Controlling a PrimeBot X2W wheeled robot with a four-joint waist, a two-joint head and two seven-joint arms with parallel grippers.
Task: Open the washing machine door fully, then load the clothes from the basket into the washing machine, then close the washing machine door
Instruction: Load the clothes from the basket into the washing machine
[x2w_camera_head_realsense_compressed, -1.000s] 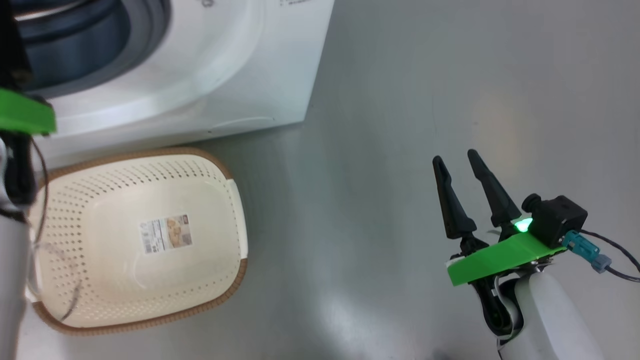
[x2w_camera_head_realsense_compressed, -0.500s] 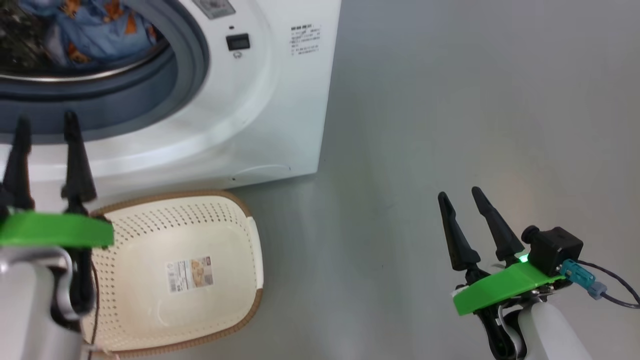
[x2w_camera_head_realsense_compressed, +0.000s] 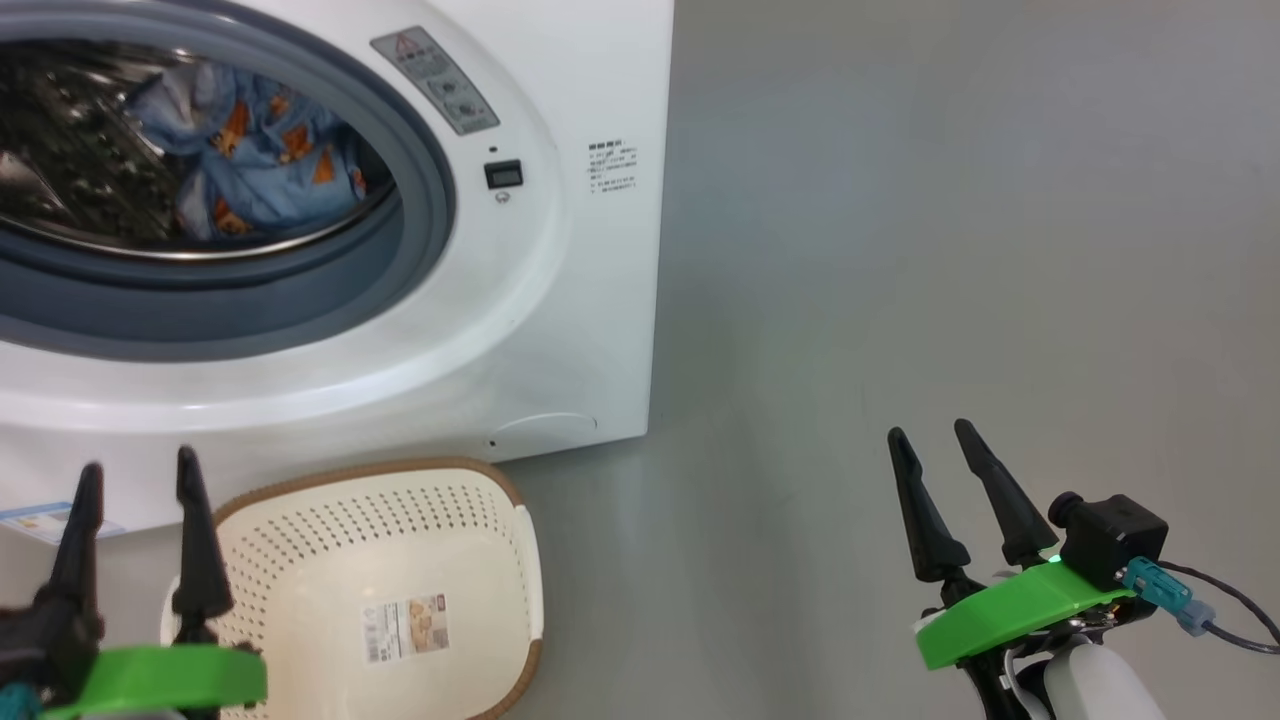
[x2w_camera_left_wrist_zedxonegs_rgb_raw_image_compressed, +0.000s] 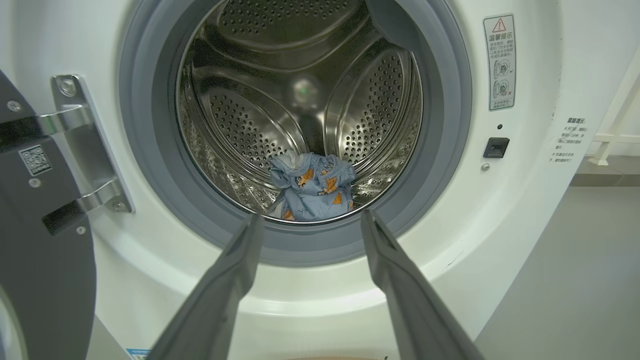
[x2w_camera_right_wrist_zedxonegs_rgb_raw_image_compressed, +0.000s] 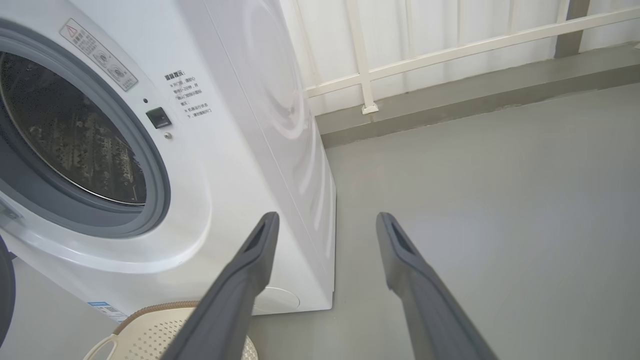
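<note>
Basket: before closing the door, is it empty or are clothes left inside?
Empty: the basket shows a bare floor and label; the clothes lie in the drum.

Soft, even light on the washing machine (x2w_camera_head_realsense_compressed: 560, 330)

Diffuse brightness washes the white casing and the grey floor (x2w_camera_head_realsense_compressed: 900, 250), which carries a pale sheen and only a faint shadow along the machine's right side. The steel drum (x2w_camera_left_wrist_zedxonegs_rgb_raw_image_compressed: 250, 115) glints with hard highlights and a blurred green spot at its back. In both wrist views the dark fingers (x2w_camera_left_wrist_zedxonegs_rgb_raw_image_compressed: 225, 290) at the bottom edge are out of focus, and wide-angle bending curves the glare-streaked side panel (x2w_camera_right_wrist_zedxonegs_rgb_raw_image_compressed: 285, 125). A small green lamp (x2w_camera_head_realsense_compressed: 1048, 556) glows on the right gripper (x2w_camera_head_realsense_compressed: 928, 428) mount.
</note>
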